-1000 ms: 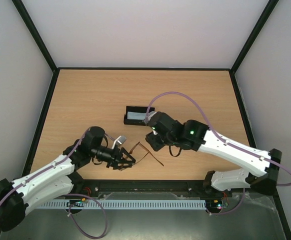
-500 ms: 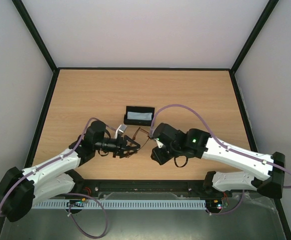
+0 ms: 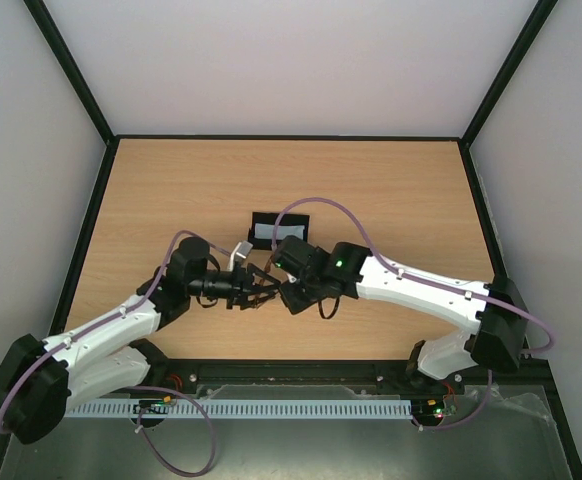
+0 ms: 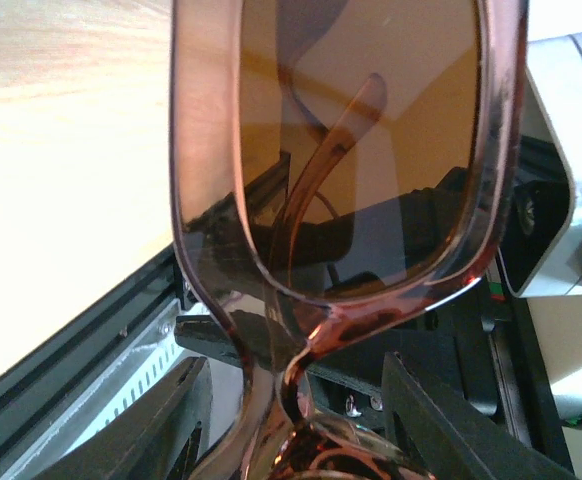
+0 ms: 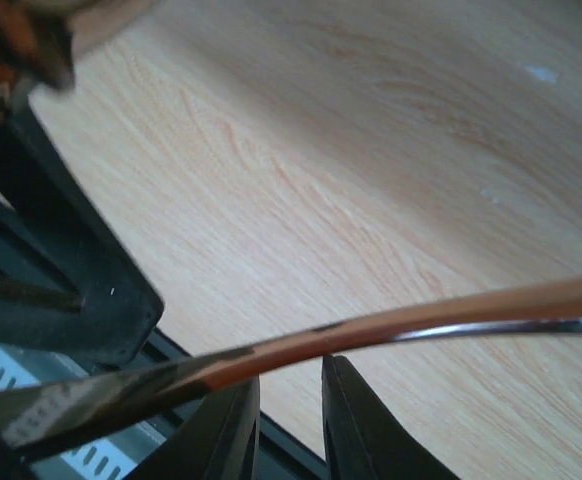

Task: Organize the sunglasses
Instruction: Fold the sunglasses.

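Jaws: left gripper [image 3: 258, 294] clamped on thin reddish-brown sunglasses [image 4: 341, 200] near black oblong case [image 3: 266, 229]; right gripper [image 5: 289, 395] hold on temple [image 5: 421, 325] unclear; opposing pull risks bending.

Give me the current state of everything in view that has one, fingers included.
sunglasses: off the table, frame clamped by the left fingers.
left fingers: shut on the sunglasses.
right fingers: nearly together, temple arm across their tips; grip unclear.
black case: open on the table, pale inside.

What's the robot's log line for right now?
left end effector: holds sunglasses | right end effector: at temple arm
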`<act>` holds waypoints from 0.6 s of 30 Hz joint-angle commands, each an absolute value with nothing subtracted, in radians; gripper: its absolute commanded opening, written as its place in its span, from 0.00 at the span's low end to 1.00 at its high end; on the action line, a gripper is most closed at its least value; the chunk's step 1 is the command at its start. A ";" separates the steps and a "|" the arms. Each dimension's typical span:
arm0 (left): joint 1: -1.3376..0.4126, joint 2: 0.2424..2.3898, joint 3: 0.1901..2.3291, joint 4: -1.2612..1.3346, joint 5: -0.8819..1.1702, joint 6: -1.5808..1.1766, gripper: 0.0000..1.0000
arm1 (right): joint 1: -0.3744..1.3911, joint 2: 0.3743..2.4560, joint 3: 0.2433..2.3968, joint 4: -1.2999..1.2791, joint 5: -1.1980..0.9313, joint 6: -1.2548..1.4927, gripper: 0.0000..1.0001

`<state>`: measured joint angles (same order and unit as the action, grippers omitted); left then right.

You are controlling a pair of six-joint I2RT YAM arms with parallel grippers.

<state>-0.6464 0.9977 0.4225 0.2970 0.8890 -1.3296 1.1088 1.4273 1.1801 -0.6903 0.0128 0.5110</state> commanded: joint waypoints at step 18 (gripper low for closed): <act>-0.694 0.978 0.416 0.399 0.887 -1.378 0.22 | 1.059 1.412 1.296 -0.660 0.133 0.528 0.20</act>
